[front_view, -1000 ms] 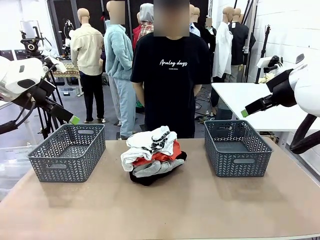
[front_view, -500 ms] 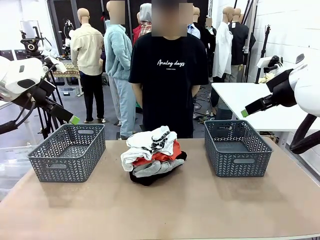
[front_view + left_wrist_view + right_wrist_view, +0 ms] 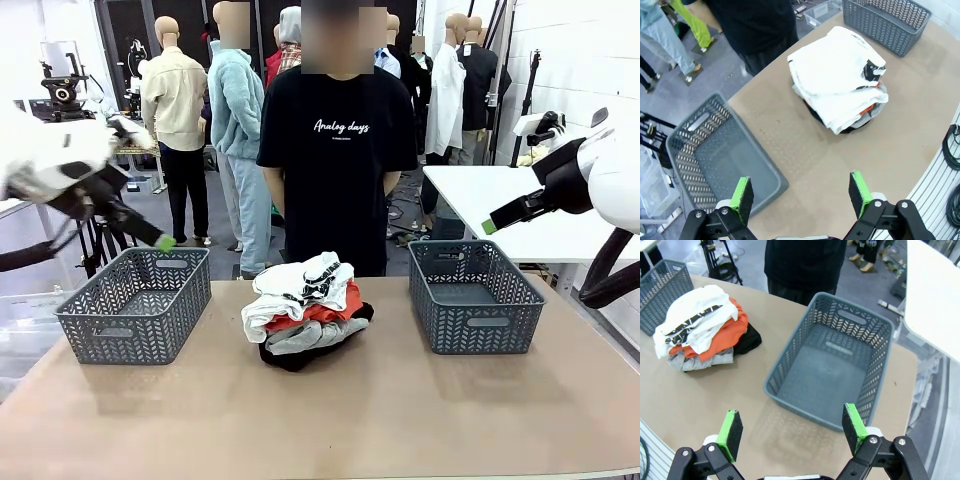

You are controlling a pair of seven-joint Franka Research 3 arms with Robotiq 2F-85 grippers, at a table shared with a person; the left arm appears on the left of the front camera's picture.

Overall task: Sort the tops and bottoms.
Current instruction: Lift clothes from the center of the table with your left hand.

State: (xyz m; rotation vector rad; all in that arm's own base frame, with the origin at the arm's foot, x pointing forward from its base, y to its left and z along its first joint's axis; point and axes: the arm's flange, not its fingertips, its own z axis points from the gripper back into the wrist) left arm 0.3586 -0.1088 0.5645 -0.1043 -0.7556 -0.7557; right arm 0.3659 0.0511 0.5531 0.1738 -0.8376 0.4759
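A pile of clothes lies mid-table. A white top with black print (image 3: 300,282) is uppermost, an orange top (image 3: 322,312) lies under it, then a light grey top (image 3: 300,338). The black bottoms (image 3: 298,358) are at the base, mostly covered. My left gripper (image 3: 160,240) hangs open above the left basket's far edge. In the left wrist view its jaws (image 3: 802,192) stand wide with nothing between them, the pile (image 3: 840,80) ahead. My right gripper (image 3: 490,224) is open, high above the right basket. The right wrist view looks past it (image 3: 792,427) to the white top (image 3: 695,310) and orange top (image 3: 727,327).
A grey plastic basket (image 3: 75,322) stands at the table's left and another (image 3: 478,335) at its right, both with nothing inside. A person in a black tee (image 3: 338,150) stands behind the pile at the far edge. A white table (image 3: 500,195) is beyond on the right.
My left arm has swung right and a little down toward the table, blurred in motion. The right arm, the pile and the baskets have not moved.
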